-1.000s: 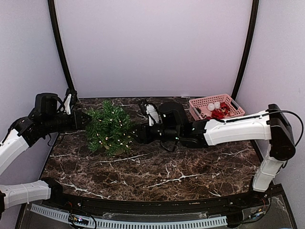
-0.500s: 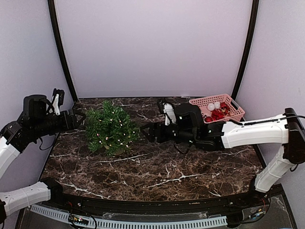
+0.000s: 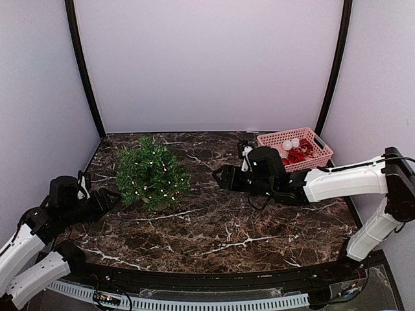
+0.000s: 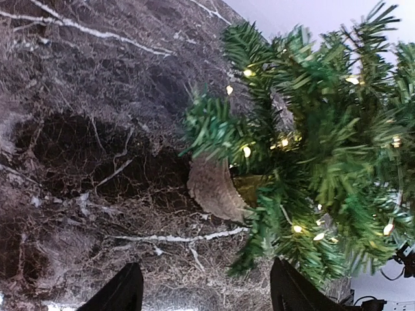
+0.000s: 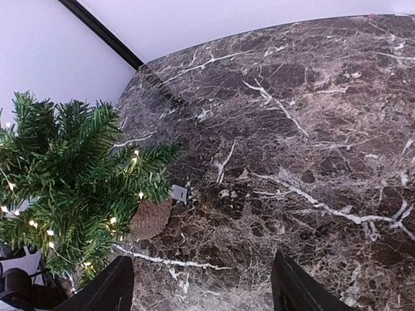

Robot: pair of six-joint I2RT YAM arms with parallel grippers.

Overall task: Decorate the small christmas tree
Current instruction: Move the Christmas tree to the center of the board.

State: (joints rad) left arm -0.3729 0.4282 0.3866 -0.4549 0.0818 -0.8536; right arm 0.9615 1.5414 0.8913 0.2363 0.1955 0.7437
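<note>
The left gripper (image 3: 110, 196) stands partly open, its two fingers (image 4: 123, 293) apart in the left wrist view with marble and the tree's base and branches showing between them; it holds nothing. It sits low over the table (image 3: 214, 227) and points right, toward the tree (image 3: 150, 176), near its lower left branches but short of them. The right gripper (image 3: 216, 175) is also partly open and empty, and its fingers (image 5: 299, 293) frame nothing but tabletop. It points left at the tree from the other side, with a strip of bare marble between its tips and the nearest branches.

The tree stands upright between the two grippers, on the left half of the table toward the back. Its dark green needles carry small lit white lights. Both wrist views show its brownish, rough-textured base (image 4: 214, 191) resting on the marble. In the right wrist view a small white tag (image 5: 179, 193) lies just beside that base.

Behind the right arm, at the far right corner, is a pink basket (image 3: 262, 146) holding red ornaments (image 3: 299, 155) and two white balls (image 3: 290, 144).
</note>
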